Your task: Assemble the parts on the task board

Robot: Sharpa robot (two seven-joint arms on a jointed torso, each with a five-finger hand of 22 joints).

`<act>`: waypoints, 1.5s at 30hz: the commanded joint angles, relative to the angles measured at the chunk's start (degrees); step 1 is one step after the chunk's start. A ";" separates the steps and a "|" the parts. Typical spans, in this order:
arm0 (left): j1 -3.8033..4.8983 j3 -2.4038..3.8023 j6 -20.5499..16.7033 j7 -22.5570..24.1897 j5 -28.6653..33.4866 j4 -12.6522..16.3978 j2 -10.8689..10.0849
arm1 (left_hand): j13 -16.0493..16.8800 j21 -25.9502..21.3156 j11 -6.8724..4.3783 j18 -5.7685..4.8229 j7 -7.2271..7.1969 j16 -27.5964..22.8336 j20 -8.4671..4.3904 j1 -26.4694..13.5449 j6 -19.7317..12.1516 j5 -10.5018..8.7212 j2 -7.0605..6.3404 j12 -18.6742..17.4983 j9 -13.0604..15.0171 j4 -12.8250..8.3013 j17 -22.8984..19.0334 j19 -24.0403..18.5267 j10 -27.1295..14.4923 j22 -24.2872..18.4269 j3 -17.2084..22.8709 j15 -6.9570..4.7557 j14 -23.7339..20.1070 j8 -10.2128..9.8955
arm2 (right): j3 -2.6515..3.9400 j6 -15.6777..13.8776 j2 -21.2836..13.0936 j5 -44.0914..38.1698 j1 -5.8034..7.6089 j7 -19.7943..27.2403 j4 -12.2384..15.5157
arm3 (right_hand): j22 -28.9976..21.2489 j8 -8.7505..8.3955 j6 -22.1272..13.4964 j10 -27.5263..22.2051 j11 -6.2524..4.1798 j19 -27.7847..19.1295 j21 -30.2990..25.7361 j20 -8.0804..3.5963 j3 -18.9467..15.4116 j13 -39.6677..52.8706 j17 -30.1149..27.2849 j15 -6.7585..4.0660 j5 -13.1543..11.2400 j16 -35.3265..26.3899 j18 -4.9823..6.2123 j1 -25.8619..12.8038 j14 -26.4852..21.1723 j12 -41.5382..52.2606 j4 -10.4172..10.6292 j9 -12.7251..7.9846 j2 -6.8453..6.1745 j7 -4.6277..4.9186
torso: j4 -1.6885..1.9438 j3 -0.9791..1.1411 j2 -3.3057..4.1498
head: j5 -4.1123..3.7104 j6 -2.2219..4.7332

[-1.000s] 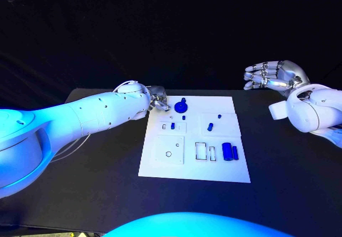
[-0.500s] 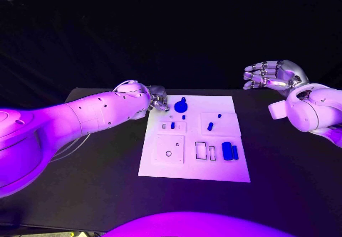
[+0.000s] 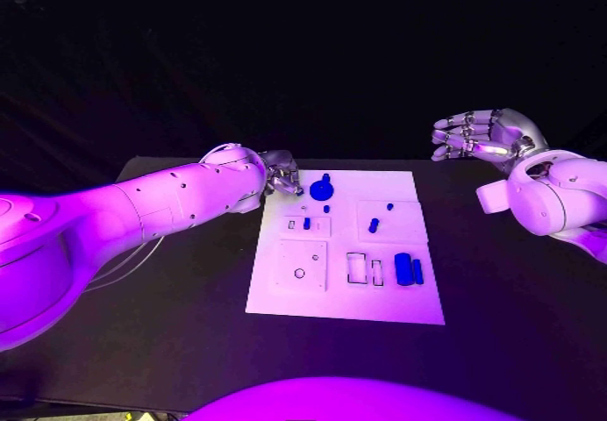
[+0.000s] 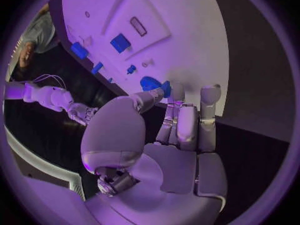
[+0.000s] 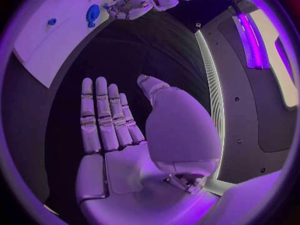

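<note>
Left hand [image 3: 281, 173] at the far left corner of the task board [image 3: 346, 303], fingertips just beside the round blue part [image 3: 321, 188], a small blue part gripped; right hand [image 3: 487, 134] raised well clear of the board, fingers apart, empty. Advisable: check the grip is square on the part before lifting. No change from earlier frames

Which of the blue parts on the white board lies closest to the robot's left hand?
The large round blue part at the board's far edge, just beside the left hand. The other blue parts lie nearer the board's middle and its right side.
</note>
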 commanded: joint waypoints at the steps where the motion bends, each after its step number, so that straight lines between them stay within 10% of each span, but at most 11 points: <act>1: 0.15 0.22 0.79 -0.95 2.94 0.85 -0.83 | 0.99 1.61 -1.12 -1.04 -0.42 1.83 -0.15 1.34 1.69 0.93 1.12 -0.02 4.26 -1.61 1.95 1.49 2.78 1.79 5.74 -0.33 1.19 3.49 | 0.00 0.22 -0.04 -0.02 -0.04 -0.01 -0.01 | -0.42 -0.72 0.60 1.21 -0.17 0.81 -0.29 0.01 1.16 -0.41 -0.49 -0.24 0.83 -1.18 1.55 0.38 0.61 -0.51 0.08 -0.47 0.75 1.93 | 0.11 0.02 -0.07 | -0.01 -0.14; 12: 0.69 0.41 2.83 -5.05 12.14 5.96 -5.26 | 2.16 5.57 -2.16 -1.76 -1.51 4.35 -0.96 -3.71 3.88 7.32 -0.54 1.42 5.14 -3.78 8.88 3.65 5.49 5.77 8.93 -1.22 4.09 5.50 | -0.05 0.33 -0.26 -0.02 -0.05 -0.21 0.06 | -0.42 -0.72 0.60 1.21 -0.17 0.81 -0.29 0.01 1.16 -0.41 -0.49 -0.24 0.83 -1.18 1.55 0.38 0.61 -0.51 0.08 -0.47 0.75 1.93 | 0.40 0.06 -0.34 | 0.23 -0.30; 24: 0.43 0.39 -4.21 -5.53 12.58 14.77 -11.02 | 3.79 9.37 -3.64 -2.52 -3.01 6.42 -2.21 -8.97 6.70 18.35 -1.50 4.49 5.44 -6.83 15.76 6.23 8.80 9.60 10.48 -2.53 6.98 9.05 | -0.09 0.28 -0.76 -0.02 -0.06 -0.25 0.34 | -0.52 -0.74 0.62 1.25 -0.17 0.80 -0.29 0.02 1.16 -0.49 -0.51 -0.23 0.83 -1.24 1.55 0.37 0.59 -0.52 0.06 -0.49 0.71 1.92 | 0.90 -0.03 -0.63 | 0.17 -0.52; 45: -0.80 -0.19 -6.00 -9.99 8.05 22.74 -14.16 | 4.86 11.62 -4.66 -3.09 -4.08 7.44 -3.05 -11.04 8.26 20.45 -1.73 6.55 5.57 -7.45 19.58 8.23 11.12 11.91 11.06 -3.42 8.45 11.26 | -0.23 0.41 -1.05 -0.02 -0.14 -0.42 0.44 | -0.71 -0.78 0.67 1.32 -0.18 0.80 -0.29 0.03 1.18 -0.65 -0.55 -0.23 0.85 -1.34 1.55 0.37 0.58 -0.54 0.02 -0.52 0.68 1.91 | 0.92 0.02 -0.86 | 0.18 -1.02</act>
